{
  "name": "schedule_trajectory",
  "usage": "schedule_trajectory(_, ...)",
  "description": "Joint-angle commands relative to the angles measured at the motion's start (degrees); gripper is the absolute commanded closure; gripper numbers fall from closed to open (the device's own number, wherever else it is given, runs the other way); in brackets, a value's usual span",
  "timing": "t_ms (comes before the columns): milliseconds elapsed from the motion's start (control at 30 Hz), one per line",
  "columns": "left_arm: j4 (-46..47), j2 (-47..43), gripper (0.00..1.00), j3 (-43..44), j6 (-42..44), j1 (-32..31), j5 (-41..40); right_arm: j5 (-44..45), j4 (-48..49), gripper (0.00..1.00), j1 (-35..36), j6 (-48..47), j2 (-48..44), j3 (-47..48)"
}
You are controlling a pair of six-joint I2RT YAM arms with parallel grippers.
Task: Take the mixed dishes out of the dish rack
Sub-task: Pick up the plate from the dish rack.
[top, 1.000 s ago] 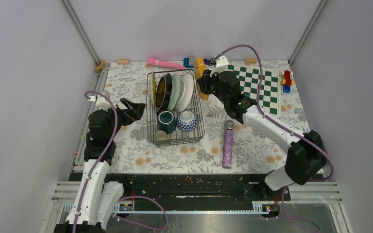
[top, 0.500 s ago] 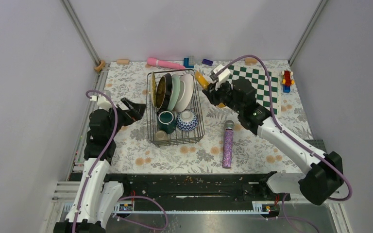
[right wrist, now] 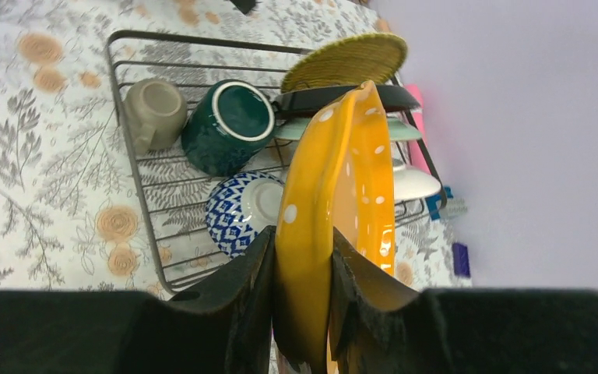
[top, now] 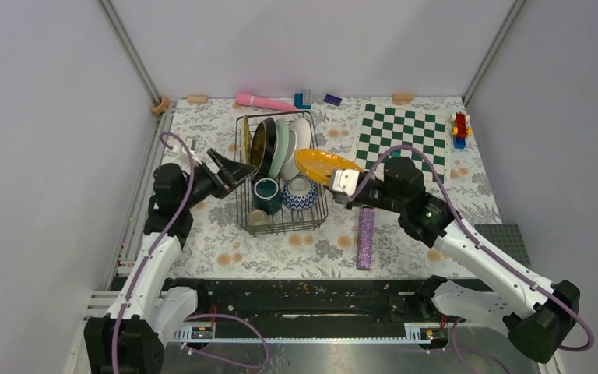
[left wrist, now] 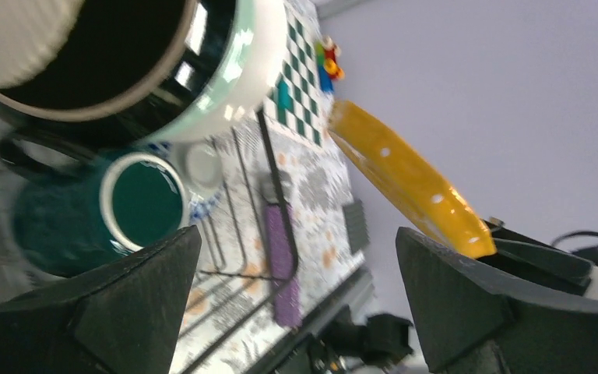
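The black wire dish rack stands mid-table. Upright plates fill its far half. A teal mug, a blue patterned bowl and a small grey cup lie in its near half. My right gripper is shut on the rim of a yellow white-dotted plate, held in the air over the rack's right side. In the right wrist view the fingers pinch the yellow plate edge-on. My left gripper is open at the rack's left side, facing the mug.
A glittery purple cylinder lies right of the rack, under my right arm. The green-white chessboard is at the back right, with a small toy beyond it. A pink object and small blocks line the back edge.
My right arm has swung the yellow plate from behind the rack's far right corner toward the near side, tilting it flatter. My left gripper has moved right, up to the rack.
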Motion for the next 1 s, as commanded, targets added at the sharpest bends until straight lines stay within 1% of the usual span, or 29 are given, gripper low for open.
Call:
schedule_trajectory(0, 9.0, 1.4, 0.01, -0.1, -8.7, -5.2, 5.5, -0.2, 4.4, 1.00, 3.8, -16.5, -3.8, 1.1)
schedule_trajectory(100, 8.3, 3.5, 0.01, 1.7, -10.0, -9.3, 4.6, 2.6, 2.9, 1.00, 6.2, -21.0, -3.3, 1.1)
schedule_trajectory(233, 9.3, 6.3, 0.01, 3.1, -12.1, -13.3, 2.2, 5.1, 3.6, 1.00, 8.6, -24.8, -3.2, -0.8)
schedule_trajectory(400, 10.1, 11.6, 0.01, 5.3, -12.8, -17.6, 0.4, 8.6, 7.6, 1.00, 12.5, -28.3, -4.1, -4.9)
schedule_trajectory(500, 10.5, 15.5, 0.01, 7.1, -12.8, -19.6, 1.1, 10.2, 9.3, 1.00, 13.7, -29.2, -4.3, -6.0)
schedule_trajectory(567, 11.2, 17.8, 0.02, 7.9, -12.8, -21.1, 1.6, 11.4, 12.5, 1.00, 14.4, -29.6, -4.4, -7.3)
schedule_trajectory(700, 10.9, 20.8, 0.07, 9.2, -12.8, -22.9, 1.9, 13.6, 16.4, 1.00, 15.7, -30.9, -5.1, -9.6)
schedule_trajectory(833, 8.3, 21.7, 0.10, 10.7, -11.4, -24.3, -0.1, 15.8, 19.6, 1.00, 16.1, -31.3, -5.4, -10.8)
schedule_trajectory(900, 7.7, 22.0, 0.17, 11.1, -11.4, -24.8, -0.7, 16.0, 20.2, 1.00, 16.3, -32.0, -5.6, -11.3)
schedule_trajectory(933, 7.7, 22.2, 0.22, 11.2, -11.4, -25.1, -0.8, 15.9, 20.6, 1.00, 16.3, -32.4, -5.5, -11.7)
schedule_trajectory(967, 7.7, 22.3, 0.29, 11.4, -11.5, -25.2, -0.9, 15.9, 21.3, 1.00, 16.4, -32.7, -5.5, -12.0)
